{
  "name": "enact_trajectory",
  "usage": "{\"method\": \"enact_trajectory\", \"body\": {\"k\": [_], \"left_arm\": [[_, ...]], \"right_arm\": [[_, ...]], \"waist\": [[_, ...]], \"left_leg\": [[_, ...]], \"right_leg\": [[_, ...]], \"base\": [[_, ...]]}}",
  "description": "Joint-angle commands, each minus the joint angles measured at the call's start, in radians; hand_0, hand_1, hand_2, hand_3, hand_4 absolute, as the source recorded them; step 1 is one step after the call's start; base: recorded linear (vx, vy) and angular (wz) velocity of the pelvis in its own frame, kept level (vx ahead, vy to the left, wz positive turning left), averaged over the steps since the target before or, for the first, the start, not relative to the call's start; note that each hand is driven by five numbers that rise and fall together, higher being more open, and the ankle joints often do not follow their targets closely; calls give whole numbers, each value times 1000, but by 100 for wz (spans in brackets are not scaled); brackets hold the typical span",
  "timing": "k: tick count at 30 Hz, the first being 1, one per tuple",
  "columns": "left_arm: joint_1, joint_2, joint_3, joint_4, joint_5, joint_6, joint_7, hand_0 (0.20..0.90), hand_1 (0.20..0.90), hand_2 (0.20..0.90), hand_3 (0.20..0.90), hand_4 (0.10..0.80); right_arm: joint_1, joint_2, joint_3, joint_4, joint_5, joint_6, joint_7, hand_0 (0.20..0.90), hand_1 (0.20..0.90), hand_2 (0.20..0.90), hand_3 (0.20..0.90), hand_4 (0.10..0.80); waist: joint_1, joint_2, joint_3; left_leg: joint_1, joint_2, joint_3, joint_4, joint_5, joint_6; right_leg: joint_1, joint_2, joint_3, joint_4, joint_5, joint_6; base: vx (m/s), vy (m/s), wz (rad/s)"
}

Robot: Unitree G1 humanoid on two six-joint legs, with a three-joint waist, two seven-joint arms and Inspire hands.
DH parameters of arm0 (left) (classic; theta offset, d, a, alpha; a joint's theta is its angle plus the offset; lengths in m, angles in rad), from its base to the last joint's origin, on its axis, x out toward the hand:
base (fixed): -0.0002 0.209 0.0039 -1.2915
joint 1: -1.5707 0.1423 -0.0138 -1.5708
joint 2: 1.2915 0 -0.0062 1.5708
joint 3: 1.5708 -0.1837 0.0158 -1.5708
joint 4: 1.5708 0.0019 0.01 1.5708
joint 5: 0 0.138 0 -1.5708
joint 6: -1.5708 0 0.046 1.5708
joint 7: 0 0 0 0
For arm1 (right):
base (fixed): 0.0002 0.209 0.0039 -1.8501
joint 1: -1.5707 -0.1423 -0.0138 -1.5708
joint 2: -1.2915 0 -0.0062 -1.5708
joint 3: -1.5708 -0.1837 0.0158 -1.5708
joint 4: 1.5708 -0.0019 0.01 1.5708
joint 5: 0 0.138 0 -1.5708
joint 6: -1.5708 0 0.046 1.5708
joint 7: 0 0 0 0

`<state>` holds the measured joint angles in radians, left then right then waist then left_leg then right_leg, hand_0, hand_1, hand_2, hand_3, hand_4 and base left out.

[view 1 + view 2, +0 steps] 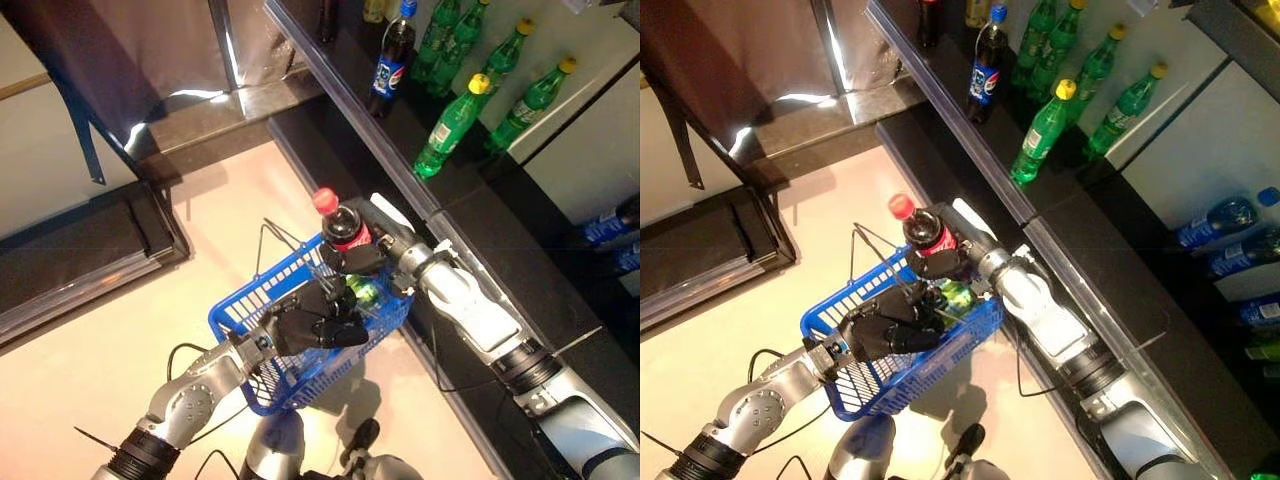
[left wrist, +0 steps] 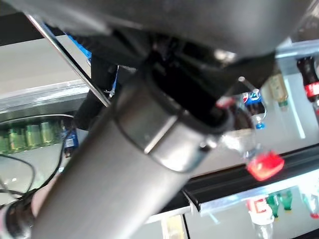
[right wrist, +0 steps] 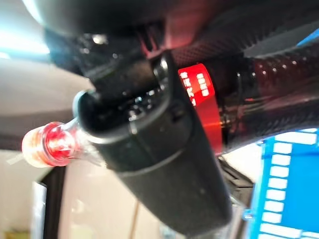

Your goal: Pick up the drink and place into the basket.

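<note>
A dark cola bottle (image 1: 345,228) with a red cap and red label is gripped by the right robot hand (image 1: 365,258), whose dark fingers are wrapped around the bottle's body. The bottle is held tilted, cap pointing up and away from the robot, directly above the far rim of a blue wire basket (image 1: 235,330). In the right wrist view the fingers (image 3: 164,164) are seen curled tightly over the bottle (image 3: 199,99), with the red cap sticking out past them and the blue basket mesh (image 3: 284,189) at the edge.

The basket is held up in the air over a pale floor (image 1: 100,380). The left robot hand (image 1: 310,328) is clenched over the basket, at its metal handle; the thin wire handle (image 2: 70,62) is seen crossing the left wrist view. A green object (image 1: 363,292) is seen lying inside the basket, just below the held bottle; what it is cannot be made out.

Beside the robot's right arm a long dark shelf (image 1: 330,90) with a metal edge is seen. On it stand several green bottles with yellow caps (image 1: 452,125) and a dark bottle with a blue cap (image 1: 391,58). Blue bottles (image 1: 1218,222) are seen on a lower level further to the right.
</note>
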<state>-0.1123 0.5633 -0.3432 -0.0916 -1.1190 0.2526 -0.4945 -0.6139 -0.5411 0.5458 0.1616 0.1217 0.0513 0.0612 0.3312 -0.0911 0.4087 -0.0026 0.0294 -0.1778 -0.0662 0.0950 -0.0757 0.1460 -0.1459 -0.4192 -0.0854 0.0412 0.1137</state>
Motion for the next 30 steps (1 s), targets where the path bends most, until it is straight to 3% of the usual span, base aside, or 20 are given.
{"method": "enact_trajectory", "body": {"k": [1, 19, 30], "left_arm": [[-155, -156, -87, -379, -128, -153, -320, 300, 300, 300, 200, 100], [-163, -150, -112, -411, -117, -125, -389, 300, 300, 300, 200, 100], [-188, -141, -149, -430, -86, -123, -426, 300, 300, 300, 200, 100]], "right_arm": [[-86, 13, 91, 39, -60, -86, -24, 300, 300, 300, 200, 100], [-130, -14, 160, 248, -256, -14, 40, 300, 300, 300, 200, 100], [-204, -29, 256, 201, -316, -56, 137, 300, 300, 300, 200, 100]], "waist": [[0, -13, -366], [21, -24, -360], [28, -32, -355]], "left_leg": [[14, 2, 77, -21, 1, 19], [18, -5, 58, -21, 0, 21], [19, -8, 49, -21, 1, 20]], "right_leg": [[32, -3, -29, 13, 13, -10], [40, -3, -43, 20, 9, -10], [43, 2, -43, 23, 6, -12]], "base": [[1, 4, 7], [0, -2, 2], [0, 0, 0]]}}
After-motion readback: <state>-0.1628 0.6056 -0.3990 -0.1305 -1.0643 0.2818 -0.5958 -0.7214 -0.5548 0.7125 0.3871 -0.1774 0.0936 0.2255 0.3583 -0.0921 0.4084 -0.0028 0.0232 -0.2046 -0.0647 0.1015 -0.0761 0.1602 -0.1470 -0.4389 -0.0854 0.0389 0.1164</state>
